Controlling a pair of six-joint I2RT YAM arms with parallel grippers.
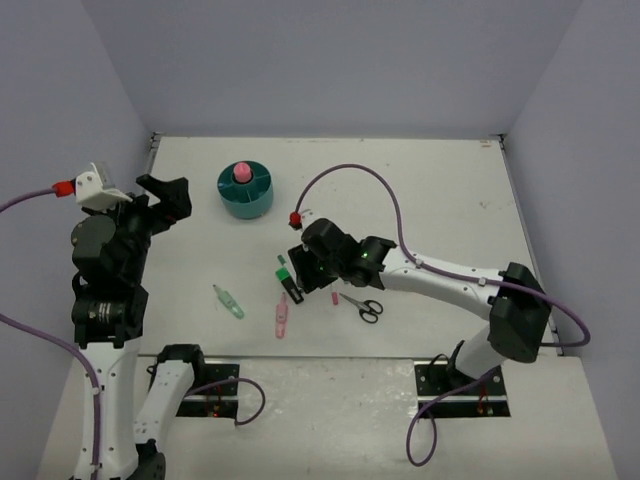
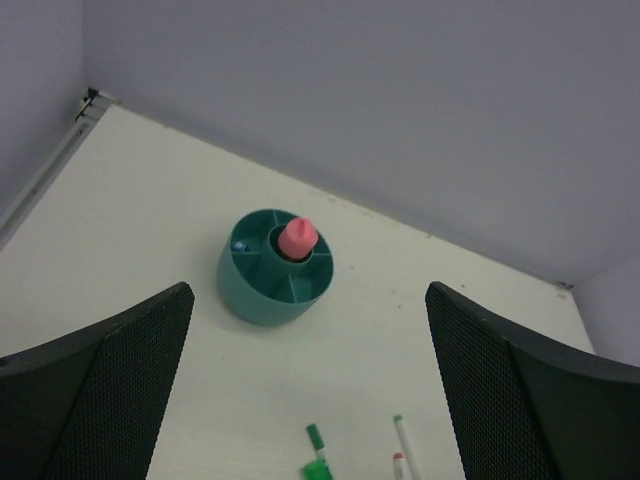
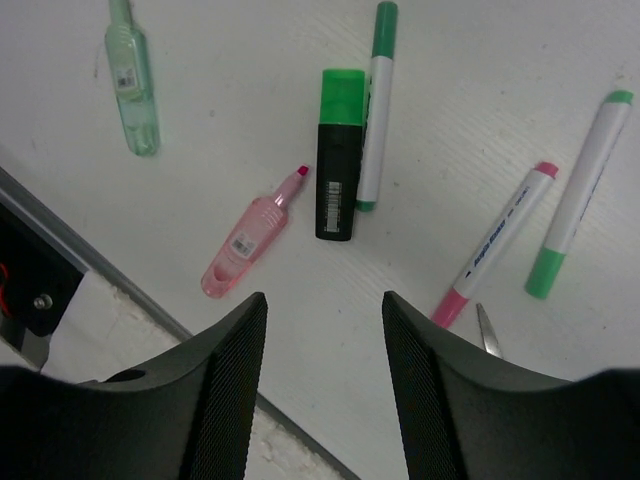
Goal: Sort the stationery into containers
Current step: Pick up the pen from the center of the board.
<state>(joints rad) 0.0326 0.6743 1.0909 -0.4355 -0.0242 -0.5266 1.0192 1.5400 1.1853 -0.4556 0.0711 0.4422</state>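
The left arm (image 1: 105,270) rises steeply from its base at the near left, elbow folded, its wrist held high. The left gripper (image 1: 170,197) points forward and to the right, tilted slightly downward, and its jaws are spread wide; in the left wrist view the two black mesh-textured fingers (image 2: 100,390) sit at opposite edges. The right arm (image 1: 450,280) reaches low from its base at the near right, stretched leftward toward the middle. The right gripper (image 1: 298,265) points down, its jaws parted more narrowly, with the smooth black fingers (image 3: 220,390) fairly close together.
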